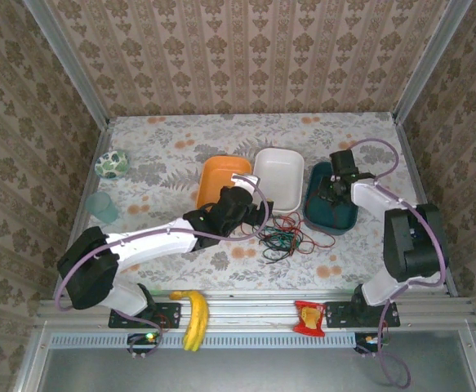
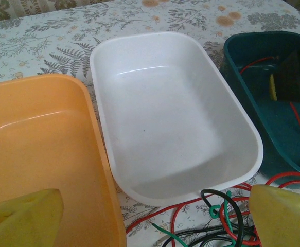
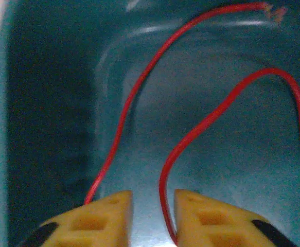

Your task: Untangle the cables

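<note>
The right gripper (image 3: 152,206) hangs low inside the teal bin (image 3: 47,103), its yellow fingers (image 3: 103,216) parted with a clear gap between them. A red cable (image 3: 139,87) rises from just behind the fingertips in two strands and lies loose across the bin floor, one frayed end near the far wall. Nothing looks pinched, so this reads as a drop-off rather than a carry, with the red wire sorted into a bin of its own.

To its left, the left gripper (image 2: 152,221) hovers with its fingers spread wide over the tangle (image 2: 224,216). There red, green and black loops are heaped on the flowered cloth (image 2: 62,46), just beside the near rim of the white tray (image 2: 170,118) and near the teal bin. Spread like that, the jaws seem set to come down on a single loop, though I cannot tell which wire.

The white tray and the orange tray (image 2: 36,128) next to it hold no wire, and are likely meant for the other colours. From overhead, all three containers sit in a row behind the knot, where either arm could reach them. Most of the job looks undone: one red wire is out, and the rest are knotted together.
</note>
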